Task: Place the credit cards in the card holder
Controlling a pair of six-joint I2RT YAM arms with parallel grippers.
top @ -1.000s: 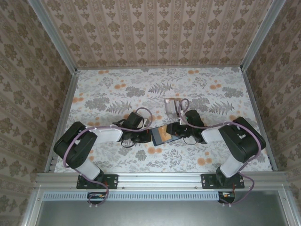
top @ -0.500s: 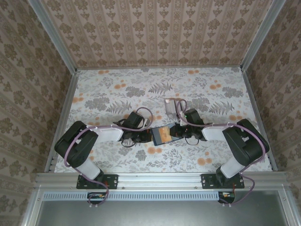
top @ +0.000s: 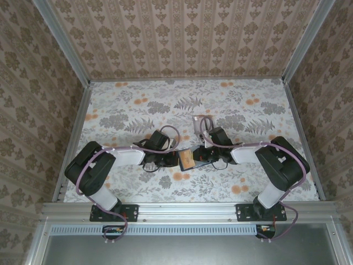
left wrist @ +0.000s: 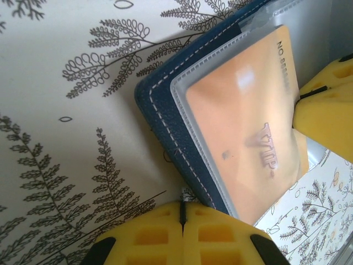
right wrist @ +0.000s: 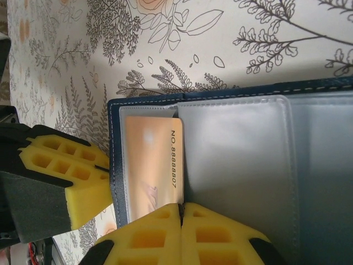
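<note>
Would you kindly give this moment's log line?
left hand: shut by navy folding card holder | right hand: shut by orange plastic card

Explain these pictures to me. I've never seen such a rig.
Two robot arms are bolted at the near edge of a flower-patterned table. The overhead picture looks down from behind them; the other two come from wrist cameras. Between the arms lies an open navy card holder with an orange card in a clear sleeve. A pale flat piece lies just beyond. The yellow foam tips are the claws: the left claw is shut at the holder's edge, the right claw shut at the card's edge; whether either pinches anything is unclear.
</note>
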